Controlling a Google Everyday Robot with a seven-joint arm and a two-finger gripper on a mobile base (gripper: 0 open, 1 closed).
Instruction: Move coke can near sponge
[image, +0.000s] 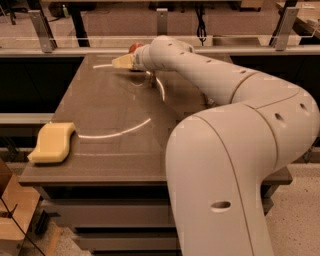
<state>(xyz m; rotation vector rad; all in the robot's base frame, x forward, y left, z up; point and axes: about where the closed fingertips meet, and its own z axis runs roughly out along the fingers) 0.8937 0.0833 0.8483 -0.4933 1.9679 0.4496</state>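
The pale yellow sponge (52, 142) lies at the front left corner of the brown table (115, 105). The red coke can (134, 48) shows only as a small red patch at the far edge of the table, mostly hidden behind my wrist. My gripper (121, 62) is at the far middle of the table, pointing left, just in front of and beside the can. Whether it touches the can is hidden. The can and the sponge are far apart.
My white arm (235, 135) fills the right half of the view and hides the right side of the table. A railing with metal posts (40, 30) runs behind the table. A wooden piece (12, 210) stands on the floor at the lower left.
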